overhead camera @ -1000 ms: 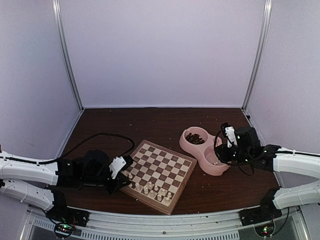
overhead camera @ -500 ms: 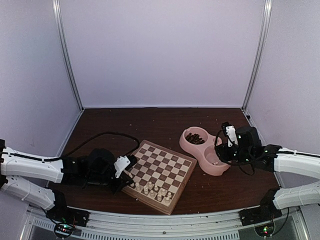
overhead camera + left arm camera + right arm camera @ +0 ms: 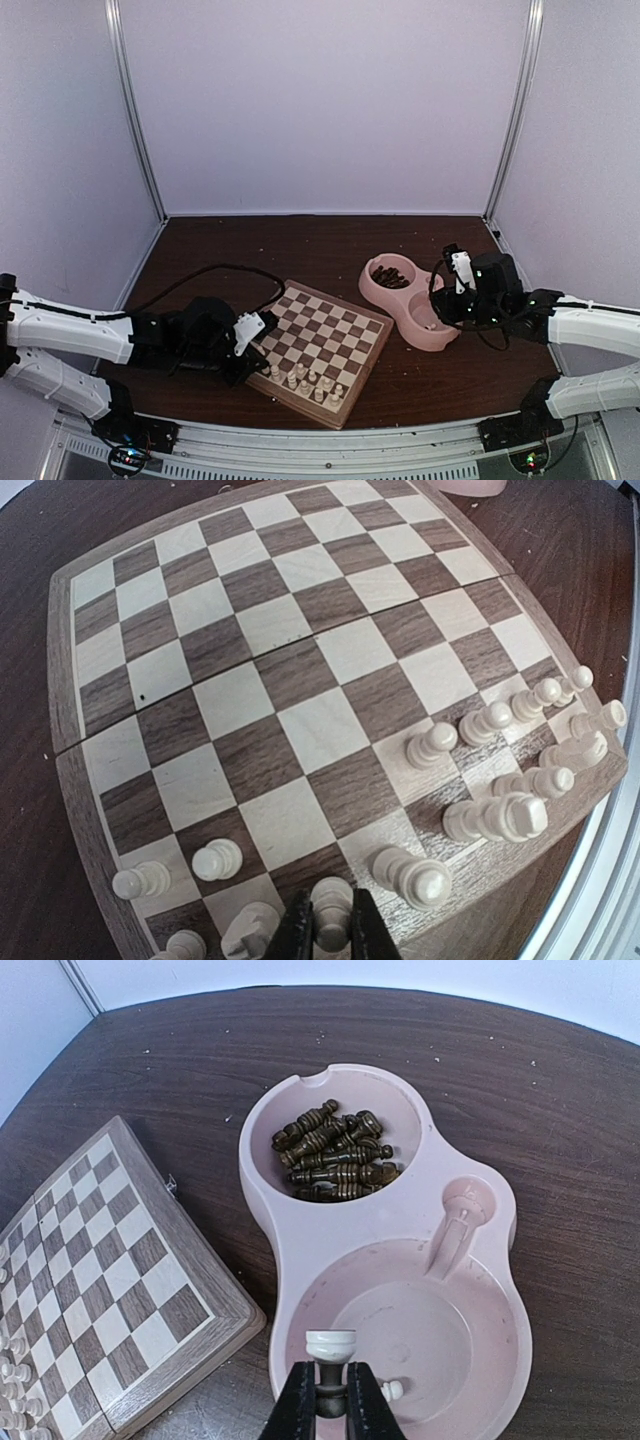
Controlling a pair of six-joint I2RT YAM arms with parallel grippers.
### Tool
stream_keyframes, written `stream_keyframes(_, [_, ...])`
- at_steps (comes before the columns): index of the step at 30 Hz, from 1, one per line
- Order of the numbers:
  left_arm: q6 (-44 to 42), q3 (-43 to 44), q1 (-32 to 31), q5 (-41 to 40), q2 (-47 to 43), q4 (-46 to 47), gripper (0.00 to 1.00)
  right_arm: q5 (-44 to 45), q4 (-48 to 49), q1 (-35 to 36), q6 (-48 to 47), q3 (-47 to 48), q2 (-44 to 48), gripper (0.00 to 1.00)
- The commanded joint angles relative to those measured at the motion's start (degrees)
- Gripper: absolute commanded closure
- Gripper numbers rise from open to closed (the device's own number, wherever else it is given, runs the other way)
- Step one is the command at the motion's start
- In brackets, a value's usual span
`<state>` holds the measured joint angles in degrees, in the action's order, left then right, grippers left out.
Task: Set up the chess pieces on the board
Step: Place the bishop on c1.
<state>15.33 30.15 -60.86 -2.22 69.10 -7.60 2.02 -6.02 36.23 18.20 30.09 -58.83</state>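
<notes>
The left gripper (image 3: 330, 922) pinches a pale piece (image 3: 331, 898) upright on the board (image 3: 290, 720), at its near edge. It is probably seating the piece beside the other pale pieces (image 3: 500, 815). The right gripper (image 3: 328, 1388) pinches a second pale piece (image 3: 330, 1343) over the pink bowl (image 3: 400, 1225), likely the next one for the board. Dark pieces (image 3: 335, 1155) lie in the bowl's far compartment.

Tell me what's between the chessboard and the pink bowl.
Only bare dark tabletop separates board and bowl, seen clearest in the right wrist view.
</notes>
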Motion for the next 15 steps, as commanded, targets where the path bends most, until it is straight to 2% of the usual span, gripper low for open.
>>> stream_keyframes(1, [-0.7, 2.3, -0.3, -0.4, 1.2, 0.9, 1.0, 0.9, 0.0, -0.3, -0.3, 1.5, 0.0, 0.92])
stream_keyframes(6, [-0.6, 2.2, -0.3, -0.8, 0.9, 0.8, 0.99, 0.9, 0.0, -0.3, -0.2, 1.5, 0.1, 0.92])
stream_keyframes(9, [-0.6, 2.3, -0.3, -0.8, 0.6, 0.7, 0.92, 0.8, 0.1, -0.3, -0.2, 1.4, 0.1, 0.92])
stream_keyframes(15, [-0.5, 2.2, -0.3, -0.6, 0.8, 0.6, 0.88, 0.9, 0.0, -0.3, -0.2, 1.4, 0.1, 0.92])
